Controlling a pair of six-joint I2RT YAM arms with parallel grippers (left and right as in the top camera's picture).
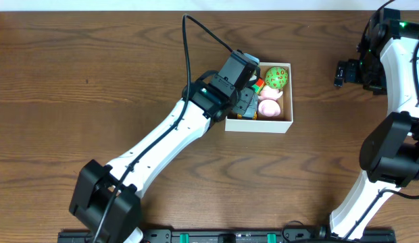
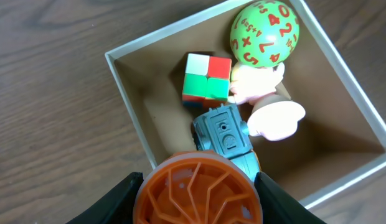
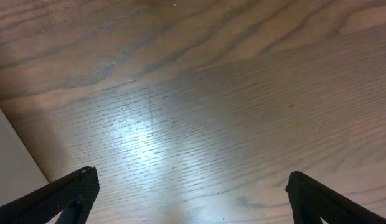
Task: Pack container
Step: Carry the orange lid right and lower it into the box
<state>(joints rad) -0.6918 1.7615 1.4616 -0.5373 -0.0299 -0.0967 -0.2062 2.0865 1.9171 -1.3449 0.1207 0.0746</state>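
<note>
On my screens the container (image 2: 126,93) has white walls and a plain brown inside. The ball (image 2: 264,32) is bright green, scattered with red numbers and signs. The cube (image 2: 207,78) shows white, red and green squares. I see a grey-blue toy robot (image 2: 225,134), a pale pink toy (image 2: 274,118) and an orange ribbed disc (image 2: 199,196). The table (image 1: 94,67) is dark brown with wavy grain.
</note>
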